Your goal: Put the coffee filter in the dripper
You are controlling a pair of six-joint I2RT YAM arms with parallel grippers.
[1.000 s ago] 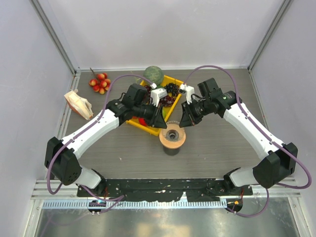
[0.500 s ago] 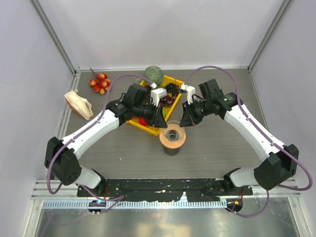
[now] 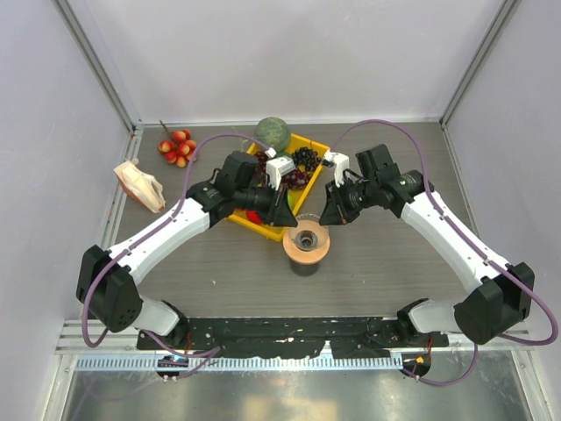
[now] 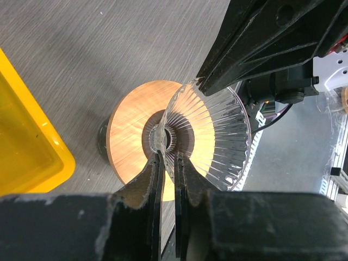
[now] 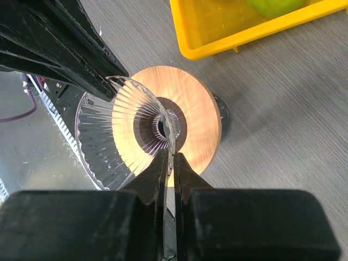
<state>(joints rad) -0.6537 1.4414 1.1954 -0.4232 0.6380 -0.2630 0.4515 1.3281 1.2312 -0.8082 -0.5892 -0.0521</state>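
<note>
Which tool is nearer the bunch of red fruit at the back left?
Left. The left tool pinches the clear coffee filter by its rim at mid-table, to the right of the red fruit. The right tool pinches the opposite rim, farther right still.

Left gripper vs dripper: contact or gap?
Gap. The left wrist view shows the fingers of the left gripper closed on the near rim of the coffee filter above the dripper, the clear edge pinched between them.

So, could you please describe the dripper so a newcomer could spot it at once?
Start at the yellow tray mid-table; just nearer the arms sits a tan wooden ring on a dark cup. That is the dripper. The coffee filter is held over that ring, pinched by the left claw and right claw: the only clear, ribbed funnel there.
</note>
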